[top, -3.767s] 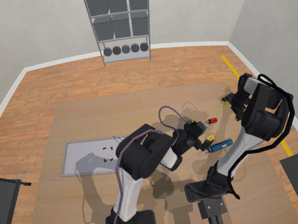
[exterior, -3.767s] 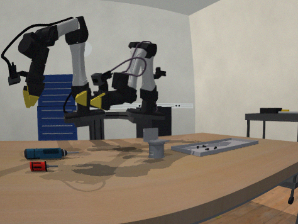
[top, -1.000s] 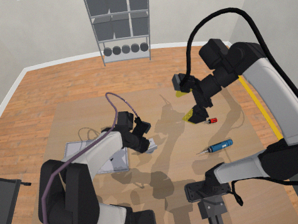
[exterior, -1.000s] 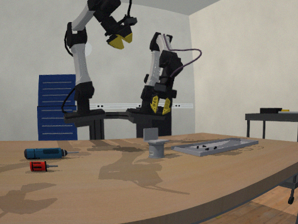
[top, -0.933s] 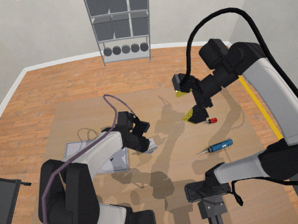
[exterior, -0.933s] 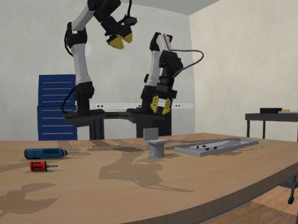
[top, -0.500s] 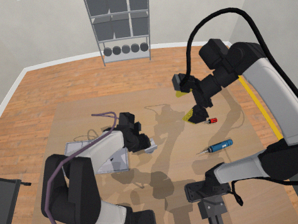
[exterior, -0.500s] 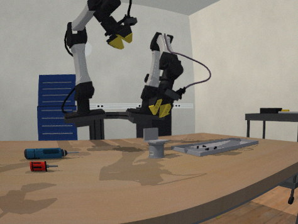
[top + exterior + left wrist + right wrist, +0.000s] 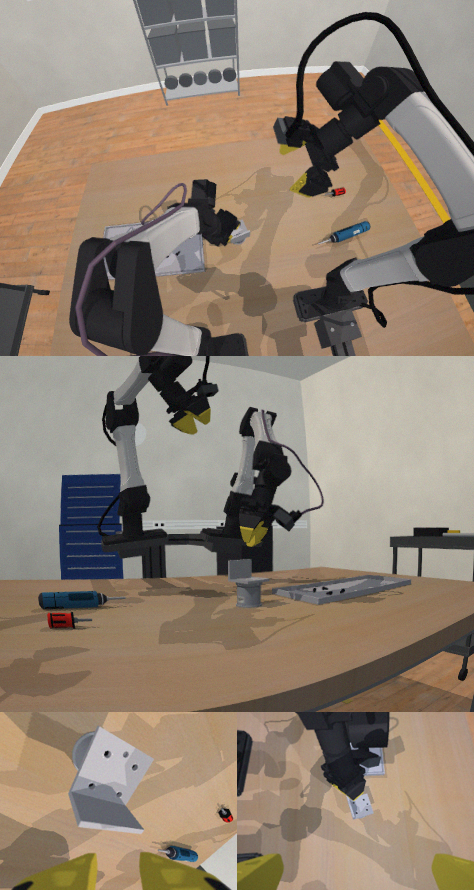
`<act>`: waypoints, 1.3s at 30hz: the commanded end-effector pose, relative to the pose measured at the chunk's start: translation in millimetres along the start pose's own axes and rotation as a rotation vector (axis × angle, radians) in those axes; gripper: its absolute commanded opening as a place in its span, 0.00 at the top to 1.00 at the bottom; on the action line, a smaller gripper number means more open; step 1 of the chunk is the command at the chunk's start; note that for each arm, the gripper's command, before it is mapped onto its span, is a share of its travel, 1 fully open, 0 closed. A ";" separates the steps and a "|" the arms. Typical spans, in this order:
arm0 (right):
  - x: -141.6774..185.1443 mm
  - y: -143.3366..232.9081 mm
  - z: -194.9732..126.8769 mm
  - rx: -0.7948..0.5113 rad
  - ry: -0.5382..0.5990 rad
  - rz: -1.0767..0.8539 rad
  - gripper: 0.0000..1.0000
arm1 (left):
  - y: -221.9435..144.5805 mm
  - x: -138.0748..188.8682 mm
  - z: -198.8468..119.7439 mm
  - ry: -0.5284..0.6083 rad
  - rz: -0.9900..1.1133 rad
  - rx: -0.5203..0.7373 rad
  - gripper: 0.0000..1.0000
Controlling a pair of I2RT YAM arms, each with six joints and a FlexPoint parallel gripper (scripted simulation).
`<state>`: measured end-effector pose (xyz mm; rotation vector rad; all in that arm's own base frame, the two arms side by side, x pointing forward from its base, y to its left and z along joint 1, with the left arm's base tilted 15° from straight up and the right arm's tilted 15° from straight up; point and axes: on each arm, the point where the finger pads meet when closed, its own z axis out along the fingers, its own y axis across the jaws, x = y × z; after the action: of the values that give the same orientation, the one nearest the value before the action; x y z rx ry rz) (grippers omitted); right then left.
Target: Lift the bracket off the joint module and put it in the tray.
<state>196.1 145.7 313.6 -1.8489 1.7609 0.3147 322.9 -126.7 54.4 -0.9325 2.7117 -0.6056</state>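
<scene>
Bracket (image 9: 241, 232) (image 9: 240, 570) (image 9: 101, 765) (image 9: 362, 806): on top of the joint module, flat plate down, flange standing up; bolt holes show no screw heads from the left wrist. Not lifted.
Joint module (image 9: 248, 596) (image 9: 81, 749): upright on the table, outside the tray, just to its right in the top view. Already where it should end.
Tray (image 9: 202, 252) (image 9: 350, 594) (image 9: 376, 774): left of the module; small dark pieces (image 9: 324, 588) inside, no bracket.
Left gripper (image 9: 232, 234) (image 9: 253, 542) (image 9: 118, 855) (image 9: 355, 797): above the bracket, fingers partly parted, nothing between them.
Right gripper (image 9: 295, 167) (image 9: 198, 426) (image 9: 357, 864): high, farther right, released wide, holding nothing.
Blue driver (image 9: 351, 232) (image 9: 70, 599) (image 9: 184, 853) and red driver (image 9: 339, 191) (image 9: 61, 620) (image 9: 227, 816): lying at the right, the red one farther off.
Progress: early; likely lining up on the flange.
Left to do: grasp, lift, carry left, set down in tray.
Caution: module is loose; a sideways pull could tip it.
</scene>
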 end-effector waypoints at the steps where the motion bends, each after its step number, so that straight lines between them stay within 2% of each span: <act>1: -7.4 1.0 -5.5 0.006 -0.017 -0.024 0.00 | -14.9 0.4 2.7 -0.009 -0.252 0.041 0.70; 4: -7.4 1.0 -5.5 0.006 -0.017 -0.024 0.00 | -14.9 0.7 3.4 -0.006 -0.300 0.041 0.70; 14: -7.4 1.0 -5.5 0.006 -0.017 -0.024 0.00 | -12.0 5.8 13.6 0.026 -0.822 0.026 0.70; 19: -7.4 1.0 -5.5 0.006 -0.017 -0.024 0.00 | 9.5 2.2 24.9 0.002 -1.043 -0.025 0.70; 29: -7.4 1.0 -5.5 0.006 -0.017 -0.024 0.00 | 6.9 3.3 29.7 0.015 -1.063 -0.025 0.70; 32: -7.4 1.0 -5.5 0.006 -0.017 -0.024 0.00 | 10.2 4.6 41.9 0.008 -1.069 -0.035 0.70; 36: -7.4 1.0 -5.5 0.006 -0.017 -0.024 0.00 | 1.0 1.1 62.2 0.007 -1.066 -0.018 0.76; 39: -7.4 1.0 -5.5 0.006 -0.017 -0.024 0.00 | -2.4 -1.1 64.4 0.007 -1.066 -0.015 0.73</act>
<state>196.0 145.7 313.6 -1.8491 1.7610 0.3149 325.6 -137.2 -7.2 -2.3901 2.0426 -0.6374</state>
